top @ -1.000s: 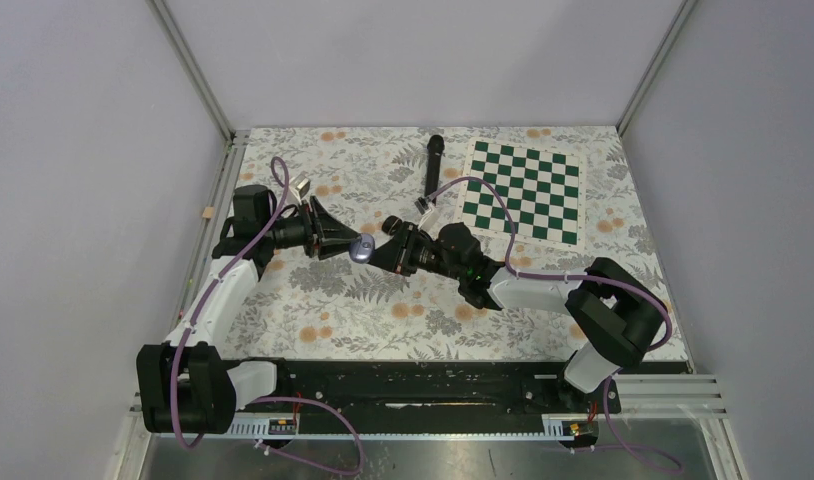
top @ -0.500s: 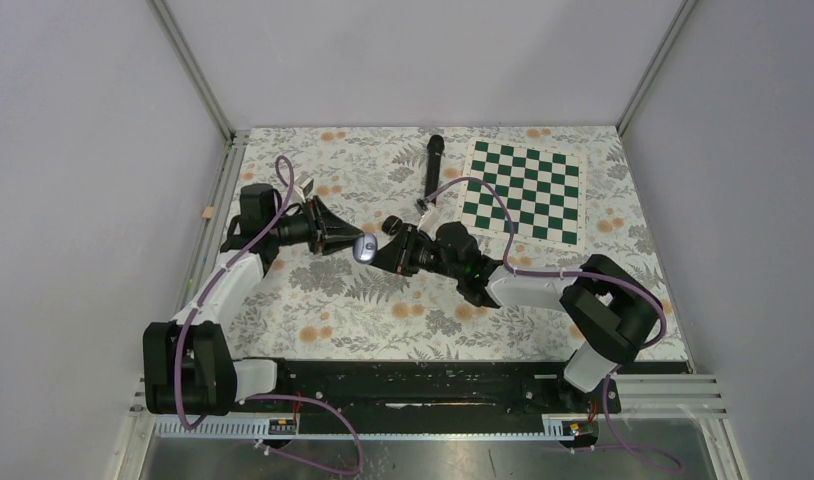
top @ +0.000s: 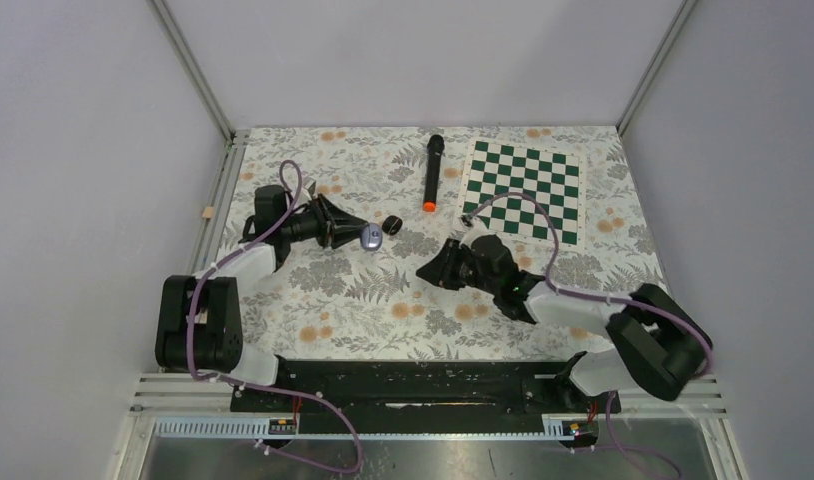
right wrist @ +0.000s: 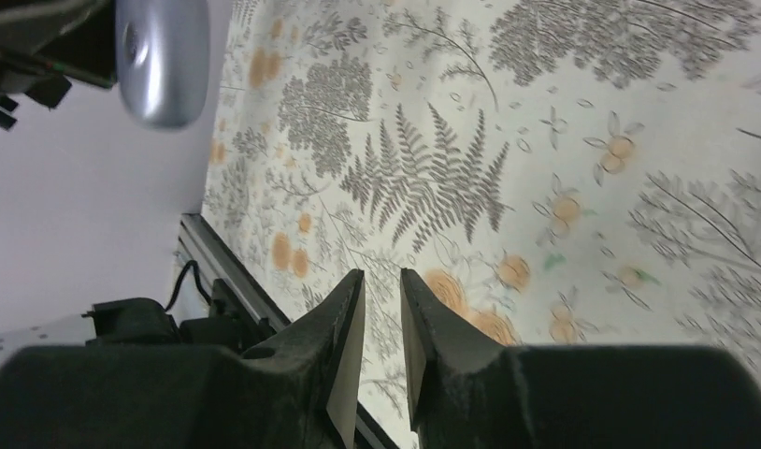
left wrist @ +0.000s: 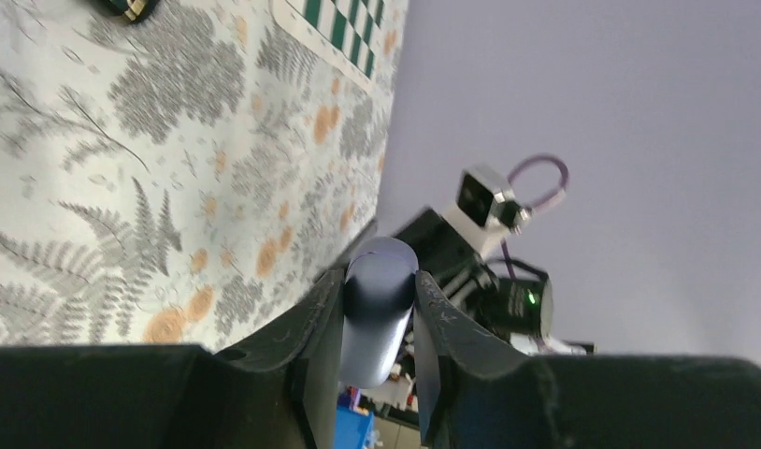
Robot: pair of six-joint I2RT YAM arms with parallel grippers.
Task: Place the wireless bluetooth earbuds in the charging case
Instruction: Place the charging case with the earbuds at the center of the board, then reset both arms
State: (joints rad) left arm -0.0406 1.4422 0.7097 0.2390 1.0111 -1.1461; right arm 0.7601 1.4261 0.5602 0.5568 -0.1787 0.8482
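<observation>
One round black object (top: pixel 390 222) beside charging case (top: pixel 372 237), visible from above and in left wrist view. Left hand (left wrist: pixel 377 323) pinching case; right hand (right wrist: pixel 381 281) barely spread, empty, since drawn to the right, away from case.

The desk (top: pixel 333 300) is covered edge to edge by a pale cloth printed with grey ferns and orange flowers. At its far right lies a flat green-and-white chequered mat (top: pixel 523 190), set slightly askew. Just left of the mat, a long black microphone with an orange end (top: pixel 432 172) lies with that end pointing toward the near side. Near that end, to its left, sits a small round black object (top: pixel 390 222).
</observation>
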